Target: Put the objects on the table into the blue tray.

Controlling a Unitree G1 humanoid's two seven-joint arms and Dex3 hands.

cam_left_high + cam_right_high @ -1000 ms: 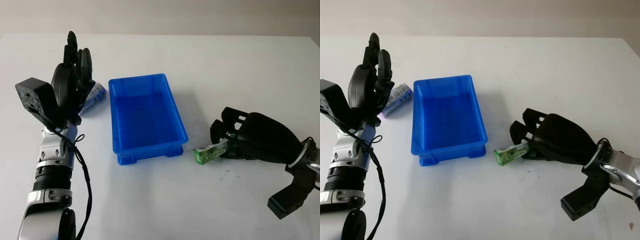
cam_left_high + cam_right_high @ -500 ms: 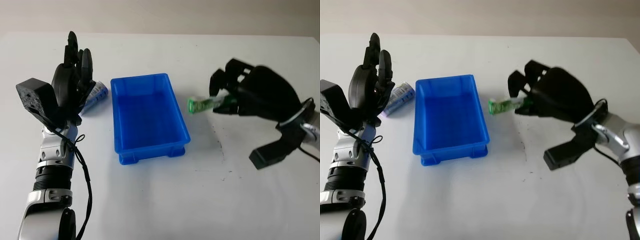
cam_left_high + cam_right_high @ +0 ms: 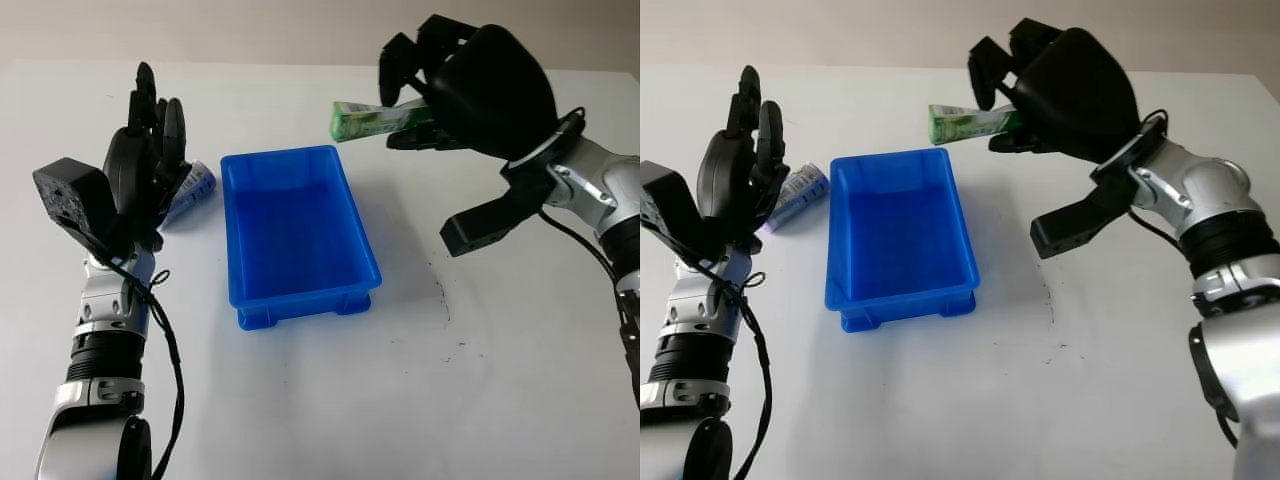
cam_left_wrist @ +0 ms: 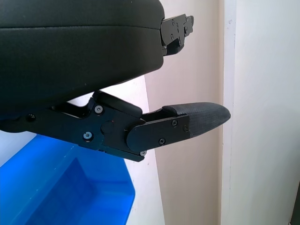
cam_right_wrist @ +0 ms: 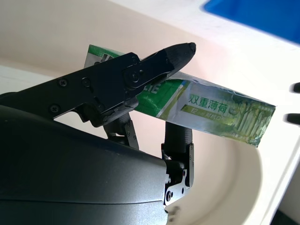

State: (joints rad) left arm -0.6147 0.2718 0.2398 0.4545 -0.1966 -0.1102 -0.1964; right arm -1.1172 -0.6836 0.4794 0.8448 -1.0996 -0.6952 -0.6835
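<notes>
1. Progress shows at the right hand [image 3: 440,90]: a second ago it gripped the green box [image 3: 365,118] low on the desk [image 3: 330,400] beside the blue tray [image 3: 300,235]; half a second ago it was already airborne; now the box hangs high, just beyond the tray's far right corner.
2. Fingers [image 5: 140,70] of the right hand pinch the box near one end, its printed end jutting free toward the tray.
3. Judged from this, the carry is nearly done; a short move over the tray and a release should follow.
4. Left hand [image 3: 150,150] stays raised and open by the tray's left side, holding nothing.
5. Count: one tray with nothing in it, one green box in the air, one white-and-blue tube [image 3: 798,195] lying on the desk behind the left hand.
</notes>
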